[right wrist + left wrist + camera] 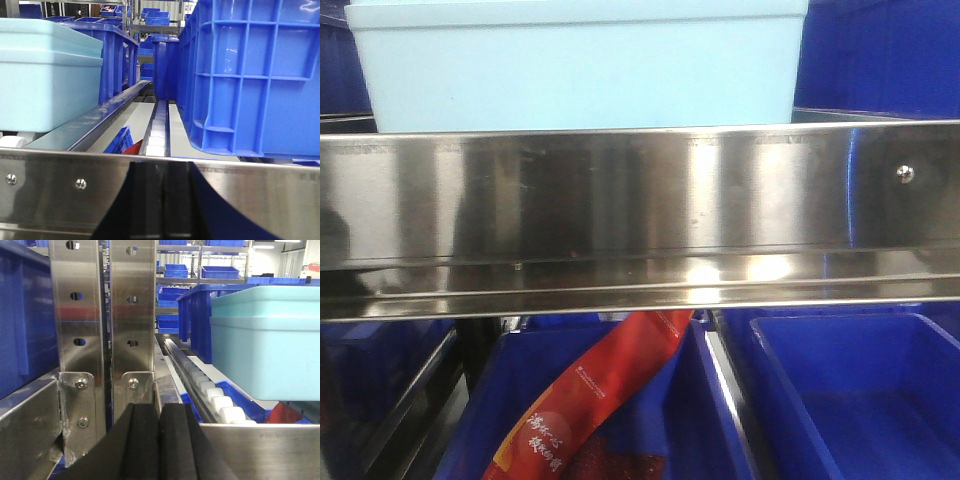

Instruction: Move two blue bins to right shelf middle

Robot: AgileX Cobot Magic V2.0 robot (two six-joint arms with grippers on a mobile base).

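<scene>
Left tool (159, 440) low in the left wrist view, two black pads pressed together with only a thin line between, nothing pinched. Just past it, shiny steel posts (105, 315) with holes, standing straight up and close in front, so little room on that side. To the right of the posts, a roller track (210, 390) of white wheels running away into the shelf, with a pale teal bin (265, 340) sitting on it and a blue bin (200, 310) right behind, touching or nearly so; cannot tell which. Right tool (161, 200) seen low in the right wrist view, in front of a steel rail (60, 180), pads close together, nothing between. Past that rail, a second roller track (159, 125) going straight back, an open lane along it. On the right of the lane, a big blue bin with ribbed wall (250, 75), long side running back along the track, bottom edge lifted a bit above the rollers at the near corner. On the left of the lane, the pale teal bin again, with another blue bin behind. From the front view, a wide steel shelf beam (640, 200) across the middle, teal bin on top, more blue bins below (860, 400), and a red packet (590, 400) leaning in one of them.
</scene>
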